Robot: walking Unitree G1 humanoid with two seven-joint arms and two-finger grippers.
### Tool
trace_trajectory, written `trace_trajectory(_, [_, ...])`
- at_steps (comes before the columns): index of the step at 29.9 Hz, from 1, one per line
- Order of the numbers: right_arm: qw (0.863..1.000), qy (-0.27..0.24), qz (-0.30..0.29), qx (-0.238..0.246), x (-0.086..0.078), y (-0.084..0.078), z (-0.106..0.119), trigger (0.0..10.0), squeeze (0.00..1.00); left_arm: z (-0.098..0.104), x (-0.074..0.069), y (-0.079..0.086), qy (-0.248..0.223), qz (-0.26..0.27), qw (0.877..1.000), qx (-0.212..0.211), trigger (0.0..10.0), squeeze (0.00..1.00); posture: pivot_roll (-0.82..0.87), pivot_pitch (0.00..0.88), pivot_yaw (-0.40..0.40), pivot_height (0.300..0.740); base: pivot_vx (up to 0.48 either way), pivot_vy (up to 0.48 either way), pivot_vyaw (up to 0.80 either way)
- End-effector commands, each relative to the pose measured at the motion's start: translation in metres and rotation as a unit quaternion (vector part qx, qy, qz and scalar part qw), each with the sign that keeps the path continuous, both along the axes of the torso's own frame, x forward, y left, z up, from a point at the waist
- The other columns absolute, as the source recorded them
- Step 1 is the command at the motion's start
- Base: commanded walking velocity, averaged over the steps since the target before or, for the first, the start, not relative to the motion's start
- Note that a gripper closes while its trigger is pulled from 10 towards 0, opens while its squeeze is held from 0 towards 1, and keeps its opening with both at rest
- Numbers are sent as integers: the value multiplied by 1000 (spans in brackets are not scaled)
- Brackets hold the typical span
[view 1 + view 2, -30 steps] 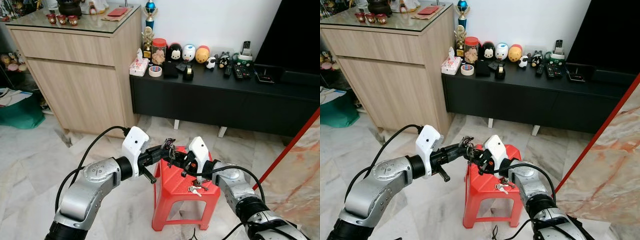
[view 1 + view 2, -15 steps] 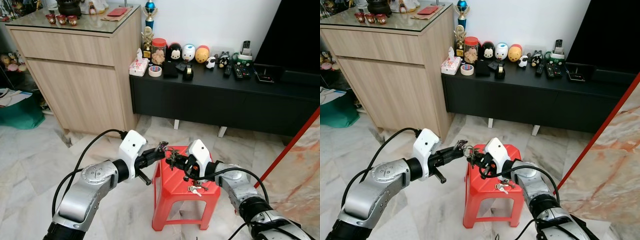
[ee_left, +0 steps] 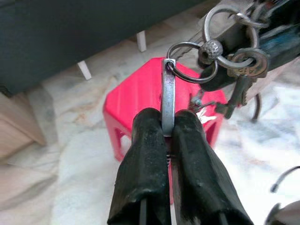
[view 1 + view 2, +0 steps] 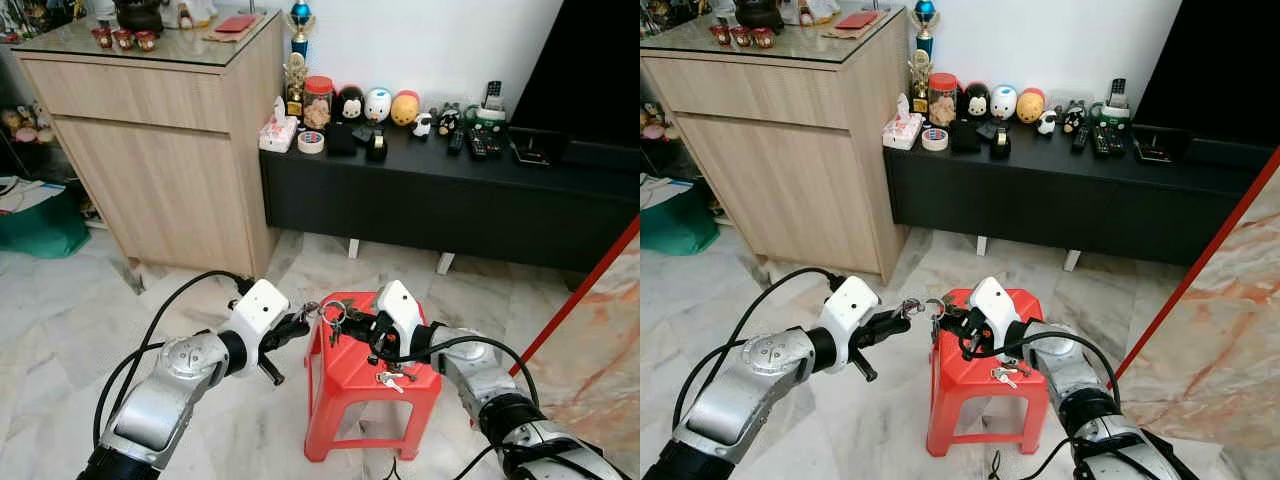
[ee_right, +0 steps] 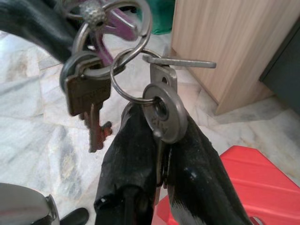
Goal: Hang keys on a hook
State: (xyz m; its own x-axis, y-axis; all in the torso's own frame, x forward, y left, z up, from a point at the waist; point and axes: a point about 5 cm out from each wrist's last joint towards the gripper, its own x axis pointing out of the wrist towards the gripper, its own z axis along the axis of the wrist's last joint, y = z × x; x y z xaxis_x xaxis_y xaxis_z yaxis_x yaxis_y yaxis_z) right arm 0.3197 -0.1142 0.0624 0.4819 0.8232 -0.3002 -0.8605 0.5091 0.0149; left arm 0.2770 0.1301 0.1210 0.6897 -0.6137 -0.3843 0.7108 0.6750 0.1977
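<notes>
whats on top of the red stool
On the red plastic stool lies a small loose bunch of silver keys near its right edge. Part of the seat is hidden behind the right claw, so anything there cannot be seen.

Silver keys meet above a bright red stool

The red plastic stool point(image 4: 350, 372) stands on grey-veined white marble floor point(image 4: 60, 330); above it, black-fingered grippers, left gripper point(image 3: 168, 133) and right gripper point(image 5: 161, 154), hold silver key rings point(image 3: 213, 42), one key point(image 5: 89, 101) tarnished brown. Behind the stool, a pale wood-grain cabinet point(image 4: 160, 170) adjoins a matte black console point(image 4: 450, 200).
</notes>
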Motion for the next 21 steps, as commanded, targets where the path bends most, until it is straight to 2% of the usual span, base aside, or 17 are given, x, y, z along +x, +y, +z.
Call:
trace_trajectory(1, [1000,-2,0,-6,2,-5,3,0,0,-6,2,5,-4,11,999,34,10000,0,119,0,-60,740,0,0,0])
trace_trajectory(5, [1000,-1,6,-3,2,-5,4,0,0,-10,2,7,-4,14,999,47,10000,0,120,0,-60,740,0,0,0])
trace_trajectory(7, [1000,3,14,-1,1,-5,4,0,0,-16,3,10,-6,19,997,78,10000,0,119,0,-60,740,0,0,0])
trace_trajectory(10, [1000,4,18,-2,1,-5,4,0,0,-21,5,16,-6,32,994,104,10000,0,118,0,-60,740,0,0,0])
trace_trajectory(21, [999,13,32,-7,-2,-5,2,0,0,-33,11,31,-9,85,987,137,10000,0,118,0,-61,740,0,0,0])
